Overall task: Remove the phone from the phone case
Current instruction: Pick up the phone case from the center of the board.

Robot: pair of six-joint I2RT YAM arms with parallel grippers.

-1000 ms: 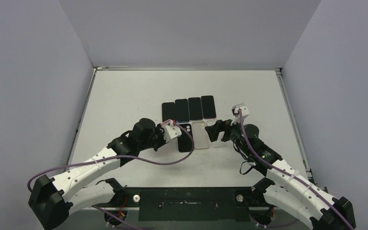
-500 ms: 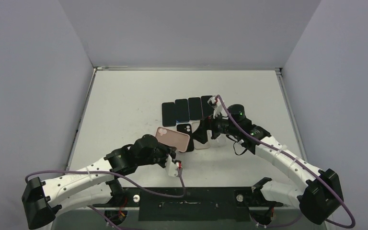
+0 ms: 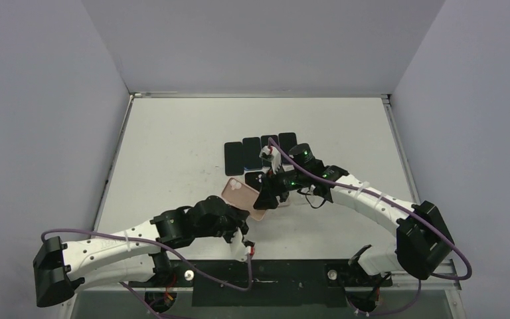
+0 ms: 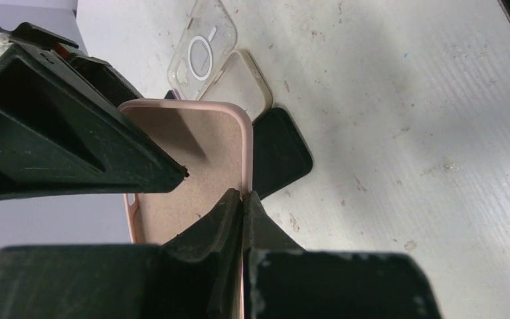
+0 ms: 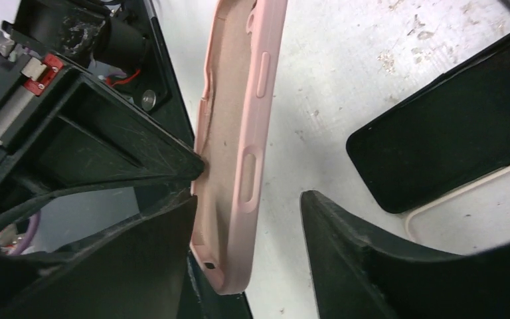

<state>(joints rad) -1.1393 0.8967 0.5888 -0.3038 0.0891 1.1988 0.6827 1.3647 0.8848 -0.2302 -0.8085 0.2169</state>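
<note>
A pink phone case (image 3: 242, 196) is held up off the table, tilted. My left gripper (image 3: 244, 216) is shut on its thin side wall (image 4: 242, 196). The case's inside shows bare tan lining (image 4: 192, 153), with no phone in it. My right gripper (image 3: 265, 195) is open and straddles one end of the case (image 5: 239, 133). One of its fingers (image 5: 139, 193) rests against the lining, while the other finger (image 5: 345, 232) stands apart from the outer wall. Several dark phones (image 3: 260, 151) lie in a row further back on the table.
Under the held case, a black case (image 4: 279, 156) lies on the table (image 3: 172, 146), also seen in the right wrist view (image 5: 451, 146). A beige case (image 4: 239, 86) and a clear case (image 4: 202, 46) lie beside it. Grey walls close in three sides.
My left gripper has drawn the pink case toward the near edge. My right arm has swung left to the case, and its jaws have narrowed around the case's end.
</note>
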